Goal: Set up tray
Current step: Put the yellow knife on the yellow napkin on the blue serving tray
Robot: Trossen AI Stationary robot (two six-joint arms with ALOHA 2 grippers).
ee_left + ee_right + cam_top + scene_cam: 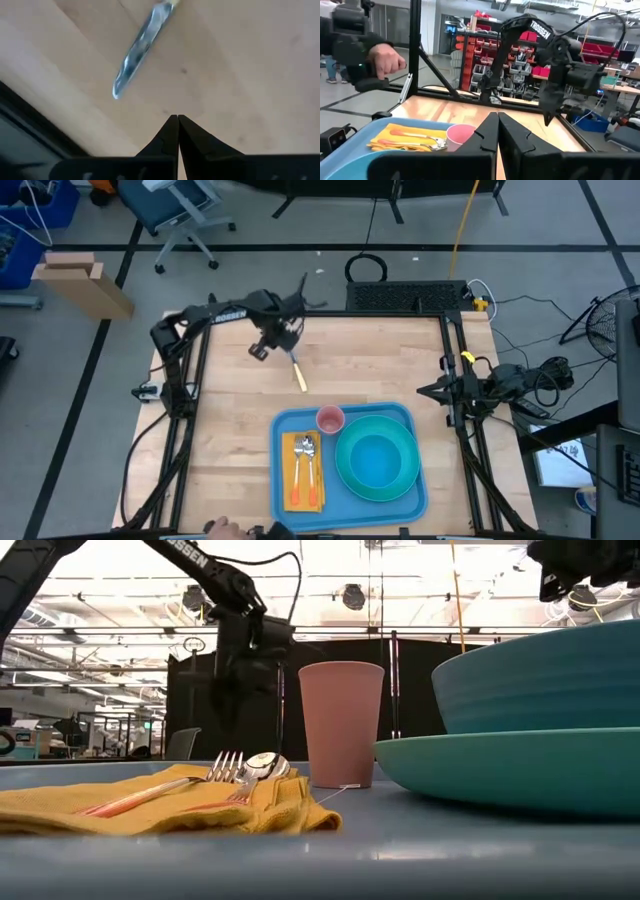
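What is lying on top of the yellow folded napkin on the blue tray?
On the yellow folded cloth napkin lie a metal fork and a metal spoon with orange handles, side by side. The flat blue plastic tray under the napkin is covered there.

You've got grey floor (80, 380) with black tape lines around the wooden table (230, 395). Blue office chair (175, 205) beyond its far-left corner, cardboard box (80, 280) left of it. Red parts bins on shelving (480, 45) behind the table, ceiling lights (350, 595) overhead.
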